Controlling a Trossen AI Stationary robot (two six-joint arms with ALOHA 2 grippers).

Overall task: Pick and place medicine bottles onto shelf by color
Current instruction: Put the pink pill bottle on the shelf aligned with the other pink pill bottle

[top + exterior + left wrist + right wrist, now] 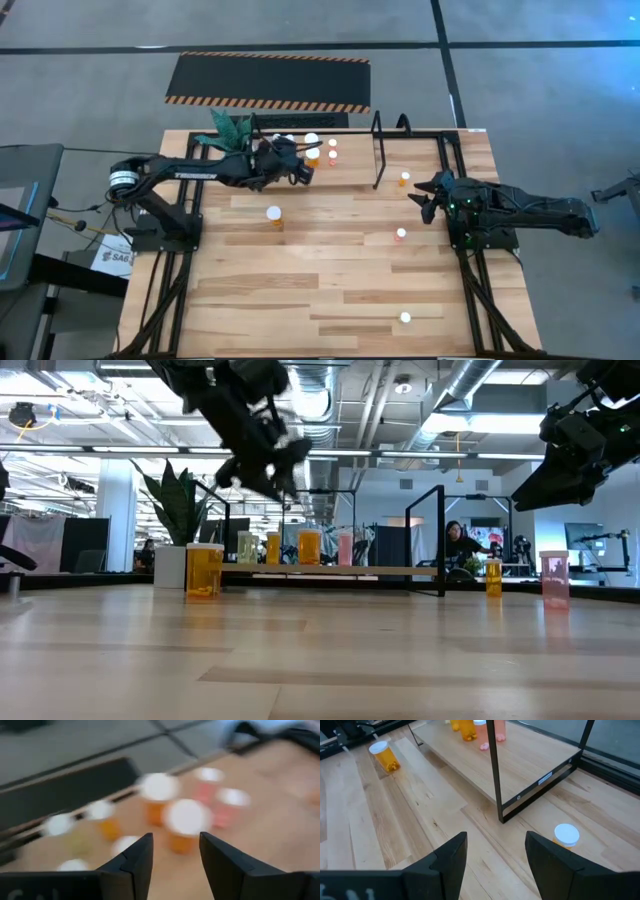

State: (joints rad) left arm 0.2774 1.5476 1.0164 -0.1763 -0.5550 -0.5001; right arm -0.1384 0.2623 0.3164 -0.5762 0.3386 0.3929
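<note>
The shelf [415,155] stands at the table's far side, with several white-capped medicine bottles on its left part: yellow [247,547], orange [309,546] and pink [345,548]. My left gripper [175,840] hovers open just above and in front of them [302,168], nothing between its fingers. A larger orange bottle [274,214] stands on the table in front of the shelf. More bottles stand at the right: an orange one [404,178], a pink one [401,235] and one near the front [405,318]. My right gripper [426,198] waits open near the right edge [496,840].
A green plant in a white pot [230,128] stands at the shelf's left end, close to my left arm. The shelf's black hoop upright [495,770] rises between my right gripper and the bottles. A black striped mat [268,82] lies on the floor beyond the table.
</note>
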